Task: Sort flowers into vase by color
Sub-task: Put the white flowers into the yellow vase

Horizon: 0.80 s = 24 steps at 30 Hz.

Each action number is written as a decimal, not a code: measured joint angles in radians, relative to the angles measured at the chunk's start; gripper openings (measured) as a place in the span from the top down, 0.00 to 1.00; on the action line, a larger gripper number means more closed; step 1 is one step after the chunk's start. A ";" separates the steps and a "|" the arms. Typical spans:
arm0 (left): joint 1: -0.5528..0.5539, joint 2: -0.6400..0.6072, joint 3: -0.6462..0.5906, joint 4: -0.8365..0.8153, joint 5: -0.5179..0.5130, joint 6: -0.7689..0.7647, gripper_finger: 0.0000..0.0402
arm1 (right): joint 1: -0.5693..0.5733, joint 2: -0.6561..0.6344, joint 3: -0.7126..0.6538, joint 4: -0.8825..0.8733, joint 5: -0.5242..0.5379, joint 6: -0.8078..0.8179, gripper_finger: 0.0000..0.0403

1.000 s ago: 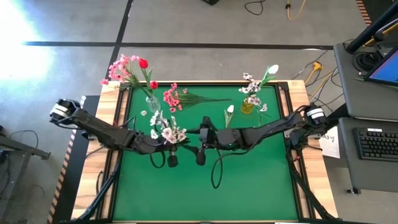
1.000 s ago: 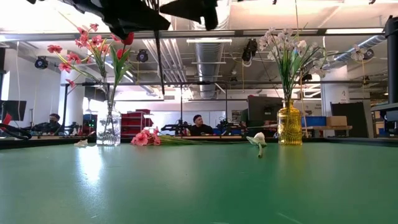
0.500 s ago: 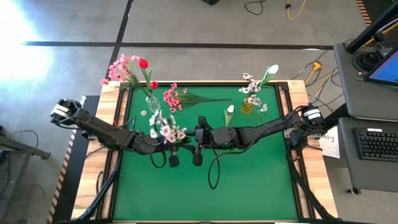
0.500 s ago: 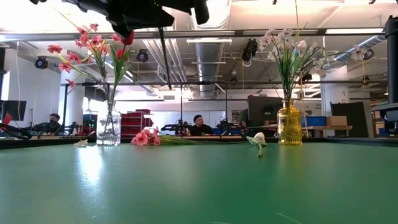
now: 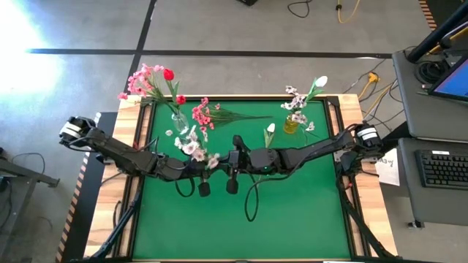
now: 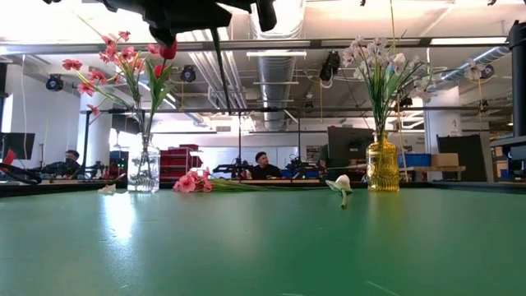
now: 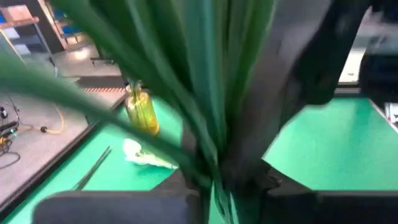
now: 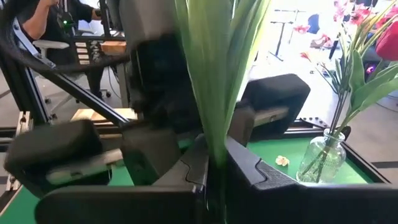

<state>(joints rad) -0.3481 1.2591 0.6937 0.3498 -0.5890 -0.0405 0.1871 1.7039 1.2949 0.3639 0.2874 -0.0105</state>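
Right wrist view: the right gripper [image 8: 214,168] is seen with its two dark fingers [image 8: 249,165] pressed together on the green stem and leaves of a white blossom spray [image 8: 214,74], which rises straight up between them. In the left wrist view the left gripper [image 7: 214,183] is likewise pinched narrow around the same bundle of green leaves, which fills most of that picture. In the high view the two grippers are met near the middle of the green table [image 5: 292,219], the left gripper [image 5: 207,164] just beside the right gripper [image 5: 232,161], with the spray's white and pale pink blossoms [image 5: 194,146] held above the mat on the left arm's side. In the low view the gripped stem [image 6: 220,74] is seen hanging down from the dark grippers at the top of the picture, well clear of the table.

Farther out, a clear glass vase [image 5: 178,120] is stood near the table's far left edge, with red buds and pink blossoms in it. A pink blossom spray [image 5: 203,113] is laid flat on the mat just beside that vase, its stem pointing toward the right. A yellow vase [image 5: 292,124] with white flowers is stood near the far right edge, and a white tulip bud [image 5: 270,130] is laid on the mat close to it. In the low view, people [image 6: 263,168] are seen seated in the room behind the table.
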 joint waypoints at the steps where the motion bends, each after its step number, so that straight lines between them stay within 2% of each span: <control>1: 0.000 -0.005 0.000 0.004 0.000 0.003 0.89 | 0.000 0.000 0.000 -0.001 0.000 0.000 0.95; 9: 0.000 -0.068 0.000 -0.039 -0.005 0.005 0.61 | -0.011 -0.007 0.000 0.000 0.004 -0.016 0.95; 13: 0.000 -0.112 0.000 -0.108 -0.005 -0.013 0.50 | -0.024 -0.030 -0.004 -0.017 0.056 -0.041 0.94; 18: -0.002 -0.166 0.000 -0.195 -0.005 -0.033 0.44 | -0.044 -0.068 -0.020 -0.016 0.105 -0.078 0.94; 24: -0.002 -0.208 0.000 -0.251 -0.003 -0.023 0.44 | -0.091 -0.150 -0.100 -0.007 0.107 -0.075 0.94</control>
<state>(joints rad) -0.3504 1.0508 0.6937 0.0986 -0.5918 -0.0635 0.0961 1.5538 1.1945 0.3570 0.3941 -0.0856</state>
